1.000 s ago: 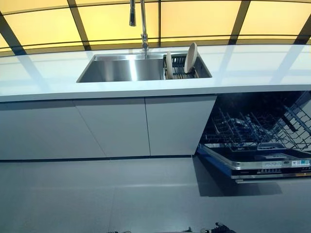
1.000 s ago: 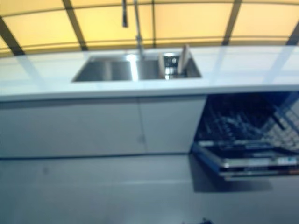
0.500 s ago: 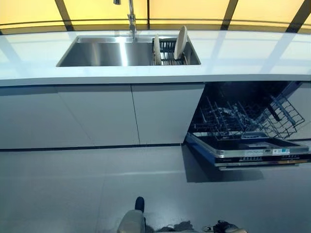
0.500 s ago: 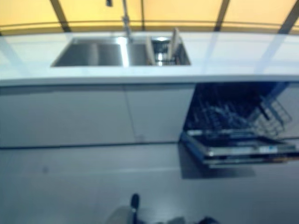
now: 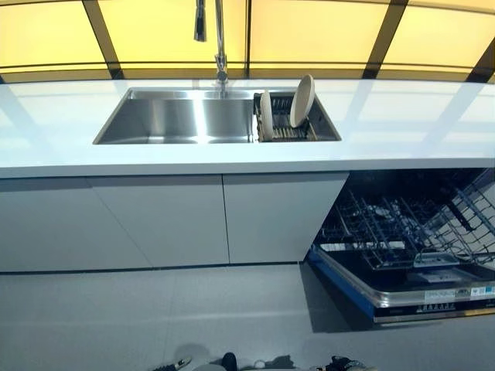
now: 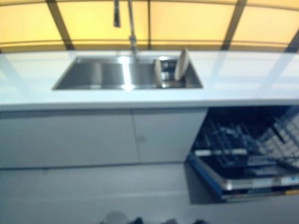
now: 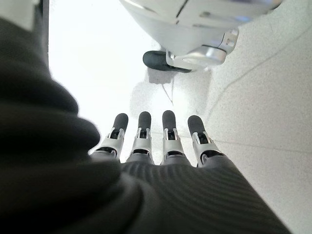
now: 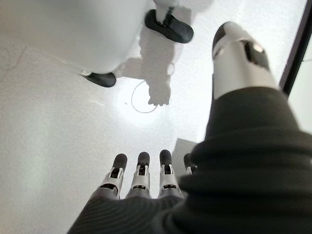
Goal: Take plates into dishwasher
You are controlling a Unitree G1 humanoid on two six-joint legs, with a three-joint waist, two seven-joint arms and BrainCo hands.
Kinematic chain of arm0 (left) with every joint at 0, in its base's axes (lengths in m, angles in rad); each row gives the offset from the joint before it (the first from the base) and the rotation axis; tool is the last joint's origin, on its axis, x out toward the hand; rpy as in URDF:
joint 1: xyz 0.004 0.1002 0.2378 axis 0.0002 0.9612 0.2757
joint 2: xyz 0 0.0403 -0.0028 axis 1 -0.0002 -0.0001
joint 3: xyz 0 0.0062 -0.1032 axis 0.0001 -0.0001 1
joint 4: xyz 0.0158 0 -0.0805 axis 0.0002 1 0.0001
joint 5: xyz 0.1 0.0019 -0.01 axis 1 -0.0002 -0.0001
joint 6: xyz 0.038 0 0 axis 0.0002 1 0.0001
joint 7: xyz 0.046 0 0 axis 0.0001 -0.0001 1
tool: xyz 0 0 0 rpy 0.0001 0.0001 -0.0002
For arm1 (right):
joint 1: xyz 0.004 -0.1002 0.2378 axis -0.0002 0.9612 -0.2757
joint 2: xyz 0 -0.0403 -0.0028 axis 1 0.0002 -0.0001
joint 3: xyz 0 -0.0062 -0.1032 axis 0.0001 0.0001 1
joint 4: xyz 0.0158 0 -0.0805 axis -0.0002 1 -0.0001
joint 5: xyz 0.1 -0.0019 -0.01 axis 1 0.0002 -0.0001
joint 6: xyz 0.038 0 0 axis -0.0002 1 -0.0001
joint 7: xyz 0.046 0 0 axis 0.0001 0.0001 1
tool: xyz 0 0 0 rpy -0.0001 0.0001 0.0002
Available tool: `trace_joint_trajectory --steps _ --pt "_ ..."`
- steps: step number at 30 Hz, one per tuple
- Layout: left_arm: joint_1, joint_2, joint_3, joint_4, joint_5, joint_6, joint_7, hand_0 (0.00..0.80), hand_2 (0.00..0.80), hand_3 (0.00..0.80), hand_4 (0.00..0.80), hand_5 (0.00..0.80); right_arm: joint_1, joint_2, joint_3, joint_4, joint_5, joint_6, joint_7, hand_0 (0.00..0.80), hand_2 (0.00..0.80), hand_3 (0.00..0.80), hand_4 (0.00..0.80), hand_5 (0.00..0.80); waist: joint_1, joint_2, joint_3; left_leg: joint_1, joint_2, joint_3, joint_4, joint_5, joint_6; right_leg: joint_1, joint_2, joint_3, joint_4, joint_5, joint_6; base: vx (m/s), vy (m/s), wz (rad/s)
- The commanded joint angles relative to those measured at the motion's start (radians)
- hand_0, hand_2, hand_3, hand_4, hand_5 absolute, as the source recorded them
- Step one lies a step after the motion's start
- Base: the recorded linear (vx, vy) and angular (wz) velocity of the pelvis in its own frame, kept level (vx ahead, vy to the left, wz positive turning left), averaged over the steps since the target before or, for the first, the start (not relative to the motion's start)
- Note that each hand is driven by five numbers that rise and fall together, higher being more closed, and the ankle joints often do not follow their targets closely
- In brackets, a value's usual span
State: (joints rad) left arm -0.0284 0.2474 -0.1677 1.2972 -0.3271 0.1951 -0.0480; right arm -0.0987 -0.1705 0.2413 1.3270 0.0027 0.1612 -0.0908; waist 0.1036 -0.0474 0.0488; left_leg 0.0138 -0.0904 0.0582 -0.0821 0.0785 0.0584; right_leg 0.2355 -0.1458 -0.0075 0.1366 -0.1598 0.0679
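Two plates (image 5: 302, 101) stand on edge in the sink rack (image 5: 285, 128) | dishwasher (image 5: 410, 255) open, lower rack out to receive them | left hand (image 7: 156, 141), right hand (image 8: 141, 178) hang empty, fingers straight

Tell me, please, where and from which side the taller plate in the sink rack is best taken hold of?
Probably by its top rim, from above. The taller plate stands on edge in the rack at the sink's right end, leaning slightly; its upper edge rises clear of the counter, while its lower part sits between the wires. A thumb-and-finger pinch across the rim looks best.
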Motion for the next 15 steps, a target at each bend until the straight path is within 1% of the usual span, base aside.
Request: trace_joint_trajectory --steps 1,2,3,5,6,7,8,9,10,11,12,14,15 --pt "-0.023 0.001 -0.017 0.037 0.064 0.006 0.008 0.0 0.0 0.0 0.0 0.0 0.011 -0.053 -0.034 -0.032 0.034 0.003 -0.056 0.0 0.0 0.0 0.0 0.0 -0.021 0.047 -0.016 -0.117 -0.015 -0.095 0.07 0.004 0.017 -0.044 0.025 0.04 0.241 0.22 0.034 0.305 0.136 0.3" --pt "-0.032 0.008 -0.019 0.035 0.076 0.008 0.015 0.0 0.0 0.0 0.0 0.0 0.021 -0.057 -0.038 -0.03 0.059 0.0 -0.06 0.0 0.0 0.0 0.0 0.0 -0.046 0.051 -0.009 -0.087 -0.013 -0.105 0.077 -0.01 0.016 -0.109 0.061 0.04 0.272 0.228 0.027 0.306 0.079 0.45" --pt "-0.037 0.01 -0.018 0.034 0.082 0.009 0.019 0.0 0.0 0.0 0.0 0.0 0.022 -0.06 -0.04 -0.027 0.064 -0.005 -0.054 0.0 0.0 0.0 0.0 0.0 -0.06 0.055 -0.005 -0.065 -0.008 -0.104 0.08 -0.018 0.011 -0.153 0.075 0.029 0.25 0.224 0.024 0.336 0.045 0.67" --pt "-0.042 0.007 -0.018 0.029 0.087 0.016 0.023 0.0 0.0 0.0 0.0 0.0 0.016 -0.067 -0.037 -0.021 0.061 -0.012 -0.041 0.0 0.0 0.0 0.0 0.0 -0.093 0.067 0.011 0.006 0.008 -0.106 0.067 -0.036 -0.003 -0.252 0.076 -0.012 0.162 0.204 0.016 0.321 -0.06 0.48" --pt "-0.044 0.004 -0.022 0.027 0.089 0.021 0.027 0.0 0.0 0.0 0.0 0.0 0.012 -0.07 -0.03 -0.021 0.07 -0.018 -0.037 0.0 0.0 0.0 0.0 0.0 -0.114 0.066 0.024 0.051 0.011 -0.121 0.055 -0.059 -0.008 -0.319 0.068 -0.019 0.078 0.23 0.02 0.356 -0.147 0.14" --pt "-0.047 0.002 -0.024 0.029 0.09 0.02 0.029 0.0 0.0 0.0 0.0 0.0 0.01 -0.071 -0.026 -0.021 0.079 -0.023 -0.037 0.0 0.0 0.0 0.0 0.0 -0.13 0.063 0.036 0.082 0.01 -0.138 0.047 -0.08 -0.009 -0.356 0.062 -0.013 0.018 0.264 0.03 0.378 -0.225 0.14" --pt "-0.05 -0.001 -0.023 0.033 0.096 0.014 0.03 0.0 0.0 0.0 0.0 0.0 0.006 -0.072 -0.026 -0.021 0.078 -0.031 -0.043 0.0 0.0 0.0 0.0 0.0 -0.151 0.051 0.045 0.111 0.001 -0.16 0.047 -0.114 -0.009 -0.415 0.047 0.008 -0.072 0.345 0.053 0.402 -0.263 0.31" --pt "-0.053 -0.001 -0.019 0.036 0.096 0.01 0.025 0.0 0.0 0.0 0.0 0.0 0.001 -0.074 -0.027 -0.021 0.074 -0.038 -0.046 0.0 0.0 0.0 0.0 0.0 -0.167 0.052 0.057 0.138 0.004 -0.184 0.061 -0.147 -0.012 -0.458 0.044 0.017 -0.141 0.395 0.064 0.359 -0.229 0.38" --pt "-0.052 -0.002 -0.014 0.035 0.094 0.007 0.022 0.0 0.0 0.0 0.0 0.0 -0.002 -0.076 -0.029 -0.023 0.069 -0.039 -0.047 0.0 0.0 0.0 0.0 0.0 -0.174 0.054 0.064 0.152 0.009 -0.194 0.072 -0.164 -0.013 -0.476 0.049 0.019 -0.148 0.4 0.063 0.311 -0.192 0.37" --pt "-0.048 -0.002 -0.009 0.031 0.09 -0.003 0.015 0.0 0.0 0.0 0.0 0.0 -0.01 -0.079 -0.03 -0.028 0.068 -0.04 -0.058 0.0 0.0 0.0 0.0 0.0 -0.177 0.048 0.076 0.166 0.014 -0.199 0.107 -0.209 -0.007 -0.483 0.048 0.021 -0.107 0.392 0.057 0.287 -0.182 0.3" --pt "-0.038 -0.003 -0.003 0.033 0.103 -0.008 0.019 0.0 0.0 0.0 0.0 0.0 -0.009 -0.078 -0.033 -0.033 0.061 -0.033 -0.075 0.0 0.0 0.0 0.0 0.0 -0.172 0.031 0.073 0.167 0.015 -0.183 0.152 -0.241 -0.008 -0.452 0.037 -0.003 -0.094 0.37 0.05 0.318 -0.193 0.34" --pt "-0.012 -0.008 0.013 0.03 0.089 -0.014 0.03 0.0 0.0 0.0 0.0 0.0 -0.003 -0.081 -0.023 -0.049 0.076 -0.006 -0.066 0.0 0.0 0.0 0.0 0.0 -0.172 0.031 0.063 0.192 0.037 -0.177 0.181 -0.264 -0.026 -0.425 0.044 -0.012 -0.055 0.339 0.036 0.262 -0.123 0.4" --pt "-0.006 -0.007 0.016 0.032 0.099 -0.02 0.013 0.0 0.0 0.0 0.0 0.0 0.0 -0.08 -0.018 -0.045 0.103 -0.018 -0.078 0.0 0.0 0.0 0.0 0.0 -0.172 0.032 0.062 0.196 0.042 -0.177 0.184 -0.271 -0.028 -0.422 0.047 -0.012 -0.042 0.327 0.033 0.315 -0.12 0.48"
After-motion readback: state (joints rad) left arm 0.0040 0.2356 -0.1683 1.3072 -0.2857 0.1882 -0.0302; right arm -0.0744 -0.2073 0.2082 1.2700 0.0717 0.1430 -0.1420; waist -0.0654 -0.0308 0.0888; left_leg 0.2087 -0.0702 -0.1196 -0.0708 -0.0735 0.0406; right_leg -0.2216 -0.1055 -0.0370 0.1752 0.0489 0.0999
